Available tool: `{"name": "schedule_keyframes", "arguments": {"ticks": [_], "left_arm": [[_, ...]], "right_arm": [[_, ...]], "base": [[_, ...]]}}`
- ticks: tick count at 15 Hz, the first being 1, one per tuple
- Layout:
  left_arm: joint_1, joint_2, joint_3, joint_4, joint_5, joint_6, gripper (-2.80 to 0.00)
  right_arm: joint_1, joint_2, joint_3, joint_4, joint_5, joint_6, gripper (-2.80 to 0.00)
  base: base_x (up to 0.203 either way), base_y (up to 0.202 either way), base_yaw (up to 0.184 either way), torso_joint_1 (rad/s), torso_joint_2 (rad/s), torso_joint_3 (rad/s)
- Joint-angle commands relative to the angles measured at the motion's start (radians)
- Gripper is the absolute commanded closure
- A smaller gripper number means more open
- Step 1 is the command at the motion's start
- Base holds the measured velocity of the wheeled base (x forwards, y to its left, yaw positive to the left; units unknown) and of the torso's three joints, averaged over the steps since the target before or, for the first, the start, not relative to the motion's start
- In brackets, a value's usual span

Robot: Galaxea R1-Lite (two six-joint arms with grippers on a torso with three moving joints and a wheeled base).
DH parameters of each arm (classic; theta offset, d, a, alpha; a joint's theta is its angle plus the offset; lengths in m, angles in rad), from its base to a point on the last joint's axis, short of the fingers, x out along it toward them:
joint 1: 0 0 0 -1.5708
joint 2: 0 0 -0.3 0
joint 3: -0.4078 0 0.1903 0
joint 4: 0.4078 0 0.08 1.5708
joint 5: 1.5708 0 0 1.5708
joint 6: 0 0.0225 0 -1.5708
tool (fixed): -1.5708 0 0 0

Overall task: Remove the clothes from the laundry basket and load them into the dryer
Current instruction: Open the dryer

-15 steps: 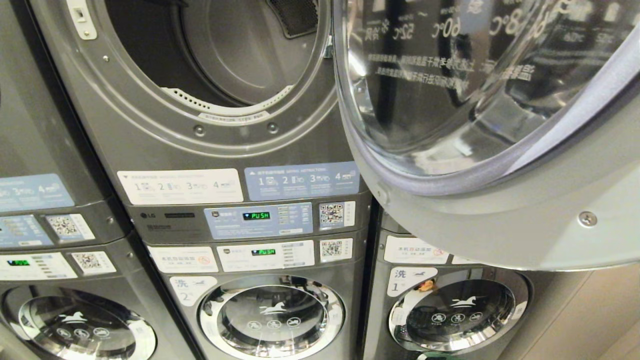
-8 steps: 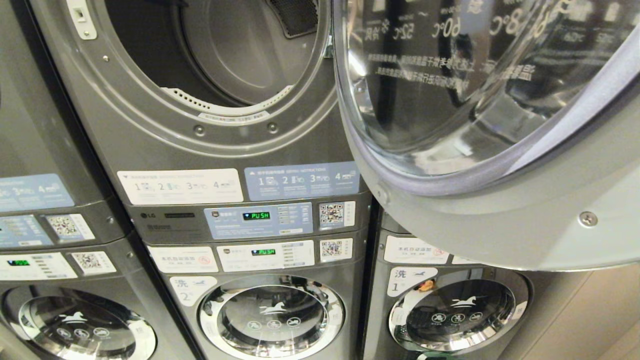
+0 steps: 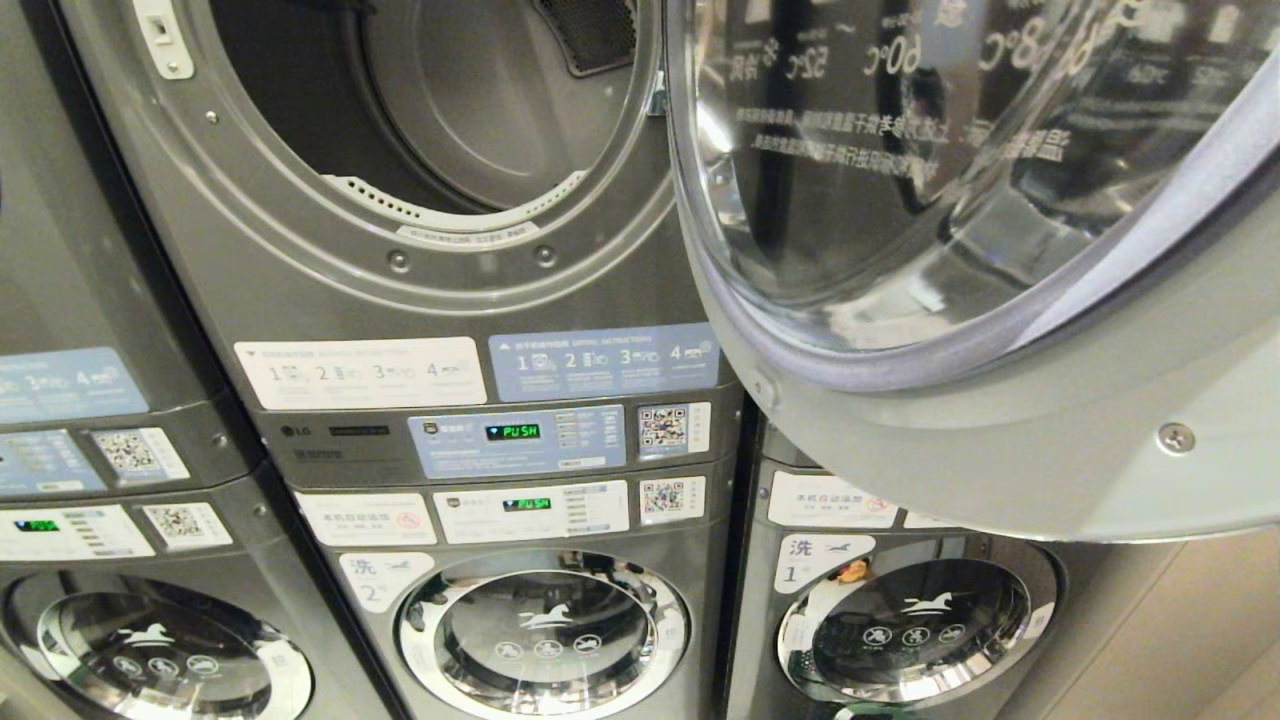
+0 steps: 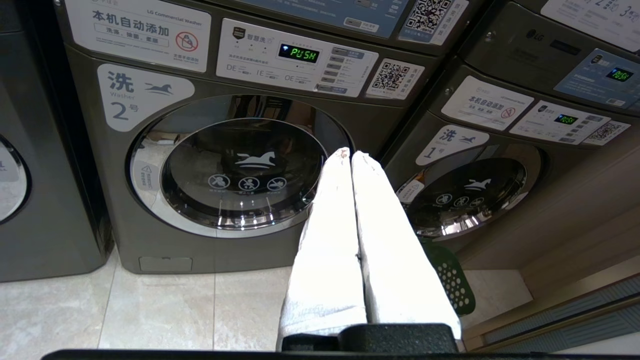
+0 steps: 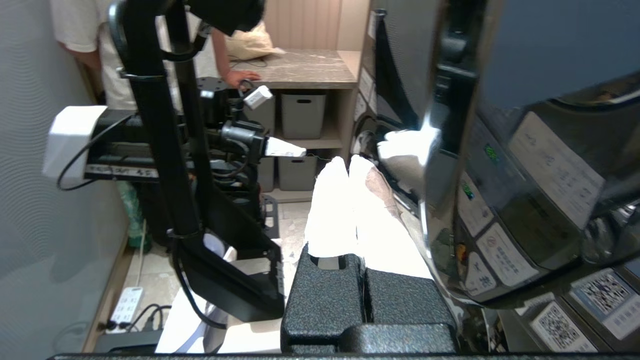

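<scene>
Loading looks barely begun: grey steel dryer drum [image 3: 450,110] gapes empty beside its swung-open glass door [image 3: 950,200], no clothes in view, green perforated basket [image 4: 452,280] low right, while left gripper [image 4: 350,154] and right gripper [image 5: 348,161] show jaws pressed together, holding nothing.

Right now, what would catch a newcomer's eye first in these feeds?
The open dryer door, its glass filling the head view's upper right, beside the empty drum opening. Below sit closed washers. Both grippers, left and right, are shut and empty; no clothes show.
</scene>
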Motion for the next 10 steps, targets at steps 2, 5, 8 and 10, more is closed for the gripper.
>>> {"name": "schedule_keyframes", "arguments": {"ticks": [2,5,8,10], "left_arm": [[0.000,0.002,0.000,0.001,-0.002,-0.002,0.00],[0.000,0.000,0.000,0.001,0.000,-0.002,0.00],[0.000,0.000,0.000,0.001,-0.002,-0.002,0.00],[0.000,0.000,0.000,0.001,-0.002,-0.002,0.00]], "right_arm": [[0.001,0.001,0.001,0.000,-0.022,0.000,0.00],[0.001,-0.006,0.006,0.000,-0.045,0.000,0.00],[0.001,-0.027,0.022,0.001,-0.079,0.000,0.00],[-0.001,-0.049,0.043,0.001,-0.093,0.001,0.00]], "base": [[0.000,0.000,0.000,0.000,0.00,0.000],[0.000,0.000,0.000,0.000,0.00,0.000],[0.000,0.000,0.000,0.000,0.00,0.000],[0.000,0.000,0.000,0.000,0.00,0.000]]}}
